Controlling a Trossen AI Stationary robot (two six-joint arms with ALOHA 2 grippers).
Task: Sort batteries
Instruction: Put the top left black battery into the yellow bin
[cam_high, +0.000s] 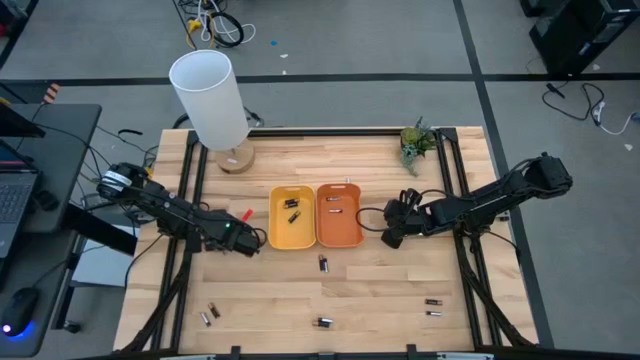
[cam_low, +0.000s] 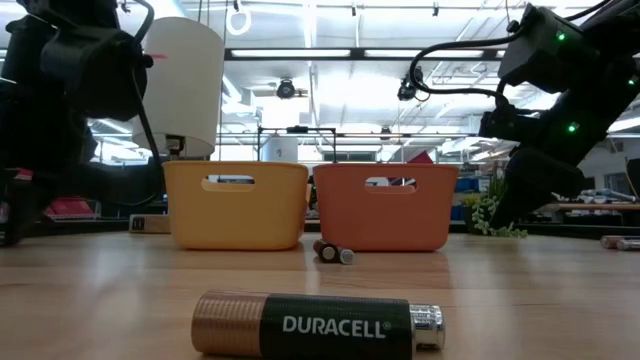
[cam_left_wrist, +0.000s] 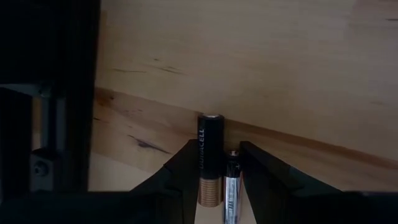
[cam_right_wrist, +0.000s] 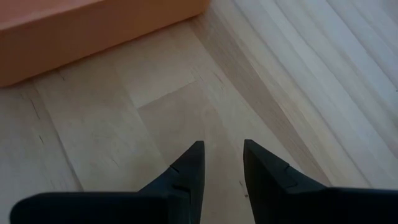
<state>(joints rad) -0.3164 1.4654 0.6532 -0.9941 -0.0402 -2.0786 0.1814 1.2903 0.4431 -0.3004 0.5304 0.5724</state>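
Copper-and-black Duracell cell and a slimmer silver cell sit side by side, pinched between the fingers of the left end effector, which hangs above the wooden counter just beside the yellow plastic tray.

Step in hand, by my judgement: carry to a tray. Two unlike cells in one grip is a fault; releasing both together would missort one.

Right end effector is empty, fingers slightly parted, low over bare wood beside the orange plastic tray.

Loose cells remain near the counter's front edge. Two lie in front of the trays. White lampshade stands behind the left arm, clear of the route.
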